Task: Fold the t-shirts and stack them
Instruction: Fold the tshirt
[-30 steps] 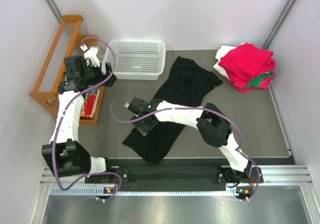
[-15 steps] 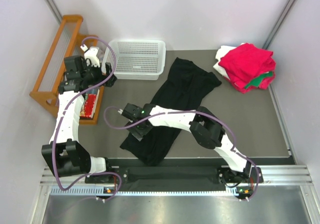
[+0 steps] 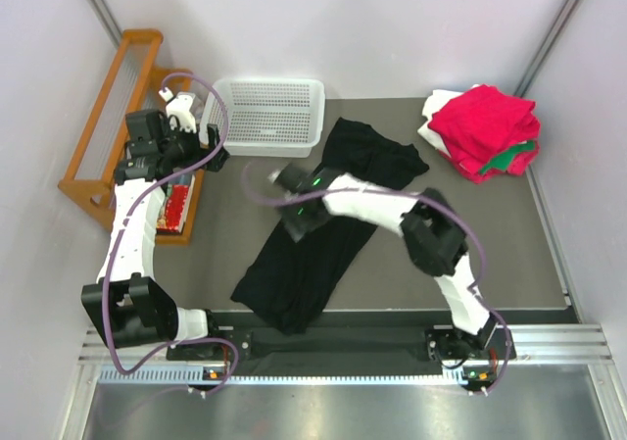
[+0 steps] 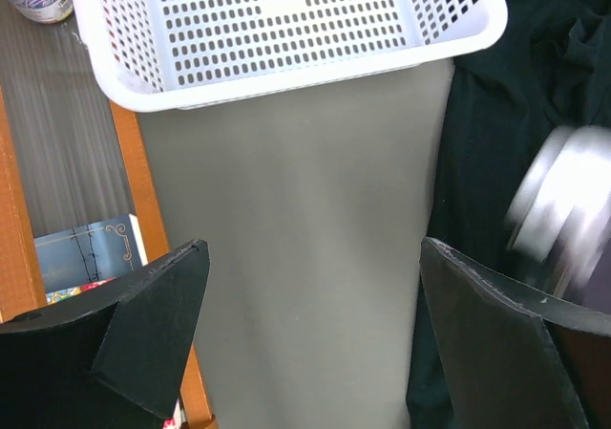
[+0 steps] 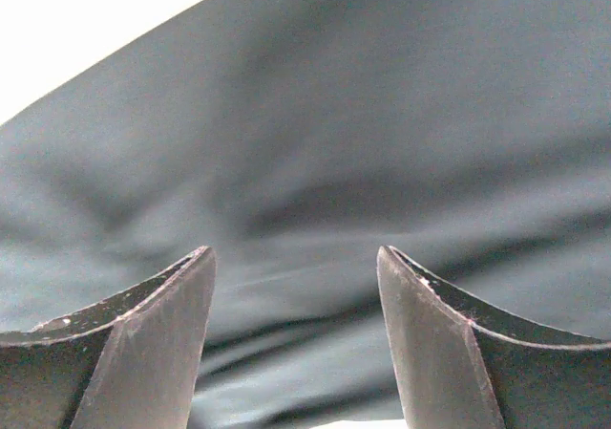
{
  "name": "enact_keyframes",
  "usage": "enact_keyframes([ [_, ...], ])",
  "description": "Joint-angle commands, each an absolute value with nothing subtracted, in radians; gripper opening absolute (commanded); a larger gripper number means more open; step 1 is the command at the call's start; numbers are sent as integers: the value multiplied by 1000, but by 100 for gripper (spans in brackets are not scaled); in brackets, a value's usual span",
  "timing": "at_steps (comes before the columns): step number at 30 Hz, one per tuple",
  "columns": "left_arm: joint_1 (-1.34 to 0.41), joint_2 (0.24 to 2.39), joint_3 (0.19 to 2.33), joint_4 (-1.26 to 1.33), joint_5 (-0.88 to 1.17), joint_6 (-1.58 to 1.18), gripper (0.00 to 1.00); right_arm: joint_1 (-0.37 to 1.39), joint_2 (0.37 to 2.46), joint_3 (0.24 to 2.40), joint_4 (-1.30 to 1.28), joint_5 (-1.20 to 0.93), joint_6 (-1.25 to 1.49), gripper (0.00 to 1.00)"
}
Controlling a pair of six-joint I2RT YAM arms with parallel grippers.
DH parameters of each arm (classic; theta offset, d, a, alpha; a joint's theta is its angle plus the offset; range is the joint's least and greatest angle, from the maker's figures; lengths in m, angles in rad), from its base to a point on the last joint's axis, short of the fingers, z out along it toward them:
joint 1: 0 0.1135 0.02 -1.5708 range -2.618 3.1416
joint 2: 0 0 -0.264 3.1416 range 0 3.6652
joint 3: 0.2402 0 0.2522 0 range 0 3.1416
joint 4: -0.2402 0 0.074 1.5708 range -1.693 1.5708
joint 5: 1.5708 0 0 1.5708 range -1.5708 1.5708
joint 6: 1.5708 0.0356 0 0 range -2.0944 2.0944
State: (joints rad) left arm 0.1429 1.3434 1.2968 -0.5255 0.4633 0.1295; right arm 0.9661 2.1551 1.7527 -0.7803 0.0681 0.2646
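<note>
- Top external view, far left: our left gripper [image 3: 210,156] hovers over the table [image 3: 220,249] beside the basket [image 3: 269,117], fingers spread and empty.
- Centre: the black t-shirt [image 3: 313,259] lies long and rumpled. We judge we are flattening it before folding.
- Our right gripper [image 3: 297,217] hangs just above its middle, jaws apart and holding nothing. Next we need to pinch an edge.
- Far right: the folded stack [image 3: 485,126] waits, well apart.

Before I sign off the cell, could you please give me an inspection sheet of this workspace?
Surface: grey table, no spills seen.
Job's things: black t-shirt lies crumpled diagonally mid-table; stack of folded t-shirts, red on top, far right corner.
Clutter: white perforated basket at the back, left of centre; wooden rack beside the table.
Grippers: left claw open over bare table by the basket; right claw open above the black t-shirt.
Cables: purple cables loop along both arms.
Surroundings: pale walls.
</note>
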Motion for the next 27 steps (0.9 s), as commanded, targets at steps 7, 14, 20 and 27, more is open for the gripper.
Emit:
enact_keyframes([
  [7, 141, 1301, 1301, -534, 474, 169, 96, 525, 2011, 1862, -779, 95, 357, 69],
  [14, 141, 1305, 1304, -538, 456, 181, 96, 474, 2072, 1859, -808, 136, 403, 68],
  [20, 141, 1307, 1301, -549, 459, 189, 96, 445, 2091, 1836, -818, 190, 410, 67],
  [27, 141, 1299, 1319, -569, 466, 198, 96, 362, 2075, 1793, -839, 227, 457, 65],
])
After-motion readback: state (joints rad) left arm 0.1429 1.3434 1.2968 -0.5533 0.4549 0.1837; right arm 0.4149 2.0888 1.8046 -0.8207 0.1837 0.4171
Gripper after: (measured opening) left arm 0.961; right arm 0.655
